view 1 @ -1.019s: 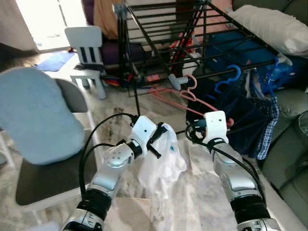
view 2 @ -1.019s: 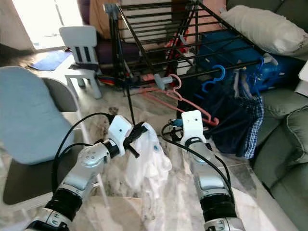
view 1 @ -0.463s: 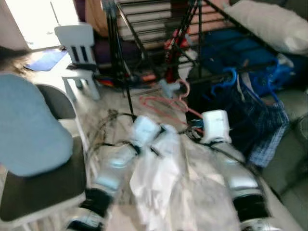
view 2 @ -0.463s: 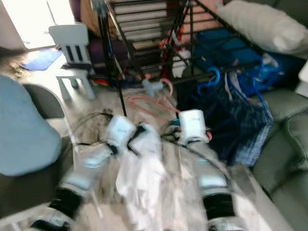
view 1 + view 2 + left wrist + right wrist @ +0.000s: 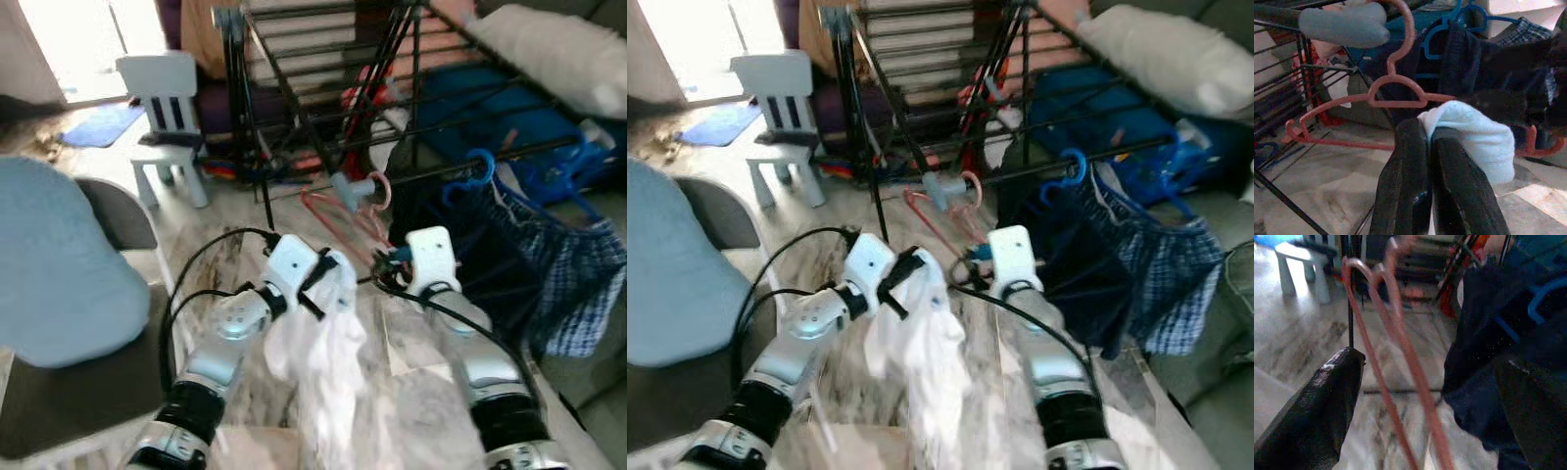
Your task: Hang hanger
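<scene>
A pink hanger (image 5: 345,211) hangs by its hook from the grey end piece (image 5: 351,185) of a black drying rack (image 5: 392,88). My right gripper (image 5: 1430,363) is open, and the hanger's (image 5: 1393,347) wires run between its spread fingers (image 5: 1327,401) without being clamped. My left gripper (image 5: 1427,131) is shut on a white garment (image 5: 1471,134), which droops below it (image 5: 318,348) towards the floor. In the left wrist view the pink hanger (image 5: 1396,95) hangs just beyond that cloth.
A blue hanger (image 5: 475,168) with dark and checked clothes (image 5: 578,284) hangs on the rack's right side. A grey chair with a light blue cushion (image 5: 59,264) stands at the left, a small white child's chair (image 5: 162,98) behind. A sofa with a white pillow (image 5: 558,49) is right.
The camera shook and the whole picture shifted. The pink hanger's frame now lies more to the left of my right wrist. The left gripper still holds the white garment.
</scene>
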`<state>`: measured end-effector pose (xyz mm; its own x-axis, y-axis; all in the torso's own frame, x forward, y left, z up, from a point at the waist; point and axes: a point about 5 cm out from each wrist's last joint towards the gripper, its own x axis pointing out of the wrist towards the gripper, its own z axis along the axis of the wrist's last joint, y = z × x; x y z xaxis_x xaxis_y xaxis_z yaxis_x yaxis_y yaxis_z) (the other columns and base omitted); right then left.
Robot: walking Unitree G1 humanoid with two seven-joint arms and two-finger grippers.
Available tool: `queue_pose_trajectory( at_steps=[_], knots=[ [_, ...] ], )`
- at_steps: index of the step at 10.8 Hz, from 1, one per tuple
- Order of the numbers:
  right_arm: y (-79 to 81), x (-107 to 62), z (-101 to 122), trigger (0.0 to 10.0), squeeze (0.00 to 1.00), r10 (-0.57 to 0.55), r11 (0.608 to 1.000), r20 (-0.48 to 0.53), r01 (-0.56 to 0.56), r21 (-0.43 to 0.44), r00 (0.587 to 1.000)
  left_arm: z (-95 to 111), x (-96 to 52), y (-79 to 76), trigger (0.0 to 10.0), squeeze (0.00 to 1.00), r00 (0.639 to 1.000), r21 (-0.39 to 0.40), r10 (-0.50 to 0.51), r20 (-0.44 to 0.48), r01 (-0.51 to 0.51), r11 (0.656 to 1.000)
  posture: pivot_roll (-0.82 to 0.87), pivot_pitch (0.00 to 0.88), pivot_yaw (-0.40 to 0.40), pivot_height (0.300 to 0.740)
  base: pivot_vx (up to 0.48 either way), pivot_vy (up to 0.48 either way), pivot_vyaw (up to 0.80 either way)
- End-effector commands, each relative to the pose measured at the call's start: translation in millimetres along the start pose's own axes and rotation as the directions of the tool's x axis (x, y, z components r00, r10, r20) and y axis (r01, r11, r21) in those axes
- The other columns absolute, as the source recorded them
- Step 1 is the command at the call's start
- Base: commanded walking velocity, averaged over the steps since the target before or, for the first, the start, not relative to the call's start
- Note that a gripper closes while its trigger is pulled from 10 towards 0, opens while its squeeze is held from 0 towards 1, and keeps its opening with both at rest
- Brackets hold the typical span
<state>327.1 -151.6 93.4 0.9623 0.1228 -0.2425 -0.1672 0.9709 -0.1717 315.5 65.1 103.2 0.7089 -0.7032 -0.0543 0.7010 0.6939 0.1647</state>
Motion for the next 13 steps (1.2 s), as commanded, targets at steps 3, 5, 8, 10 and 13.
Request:
queue_pose_trajectory(
  at_steps=[3, 5, 8, 10, 13],
  knots=[
    [-2.5, 10.2, -5, 10.0, 0.00, 0.070, 0.997, -0.084, -0.071, -0.014, 0.994, 4, -2.0, 11.4, 10.0, 0.00, 1.000, 0.028, 0.021, -0.004, -0.021, 0.999, -0.18, 0.000, -0.005, 0.740, 0.000, 0.000, 0.00],
    [0.6, 18.1, -6, 10.0, 0.00, 0.092, 0.996, -0.107, -0.092, 0.001, 0.990, 4, -3.7, 17.4, 10.0, 0.00, 1.000, 0.046, 0.027, -0.011, -0.026, 0.999, -0.16, 0.000, -0.010, 0.740, 0.000, 0.000, 0.00],
    [-3.3, 27.7, -2, 6.9, 0.00, 0.084, 0.996, -0.109, -0.082, 0.025, 0.990, 3, -3.8, 17.6, 10.0, 0.00, 1.000, 0.048, 0.027, -0.016, -0.026, 0.999, -0.16, 0.000, -0.006, 0.740, 0.000, 0.000, 0.00],
    [0.0, 35.6, 5, 0.0, 0.00, 0.076, 0.995, -0.097, -0.069, 0.068, 0.992, 3, -0.7, 13.5, 10.0, 0.00, 1.000, 0.050, 0.012, -0.017, -0.011, 0.999, -0.16, 0.000, -0.004, 0.740, 0.000, 0.000, 0.00],
    [12.3, 40.6, 8, 0.7, 0.00, 0.101, 0.993, -0.098, -0.094, 0.075, 0.990, 4, -0.9, 14.0, 10.0, 0.00, 1.000, 0.057, 0.009, -0.018, -0.008, 0.998, -0.15, 0.000, -0.010, 0.740, 0.000, 0.000, 0.00]
  ],
)
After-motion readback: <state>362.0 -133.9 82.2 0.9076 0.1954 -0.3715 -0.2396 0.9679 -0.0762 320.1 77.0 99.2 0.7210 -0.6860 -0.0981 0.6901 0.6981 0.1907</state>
